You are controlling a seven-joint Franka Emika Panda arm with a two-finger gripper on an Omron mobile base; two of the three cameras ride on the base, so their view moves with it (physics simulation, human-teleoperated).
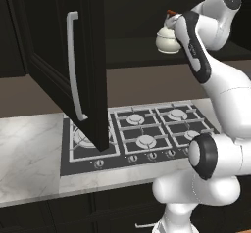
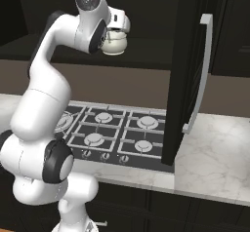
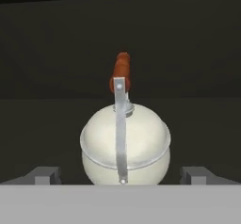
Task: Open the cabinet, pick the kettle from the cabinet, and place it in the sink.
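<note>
The cabinet stands open above the hob; one dark door with a long silver handle swings out at the left. Inside, on the dark shelf, sits the cream-white kettle, upright, its reddish-brown handle bar on top. In the hand view the kettle is centred and close, and my gripper is open, one fingertip on either side of the body and neither touching it. From the right, the kettle sits just under my hand. The sink is out of view.
A black gas hob lies in the white marble counter below the cabinet. In the right base view a dark open door with a silver handle hangs over the hob's right edge. My arm reaches up between the doors.
</note>
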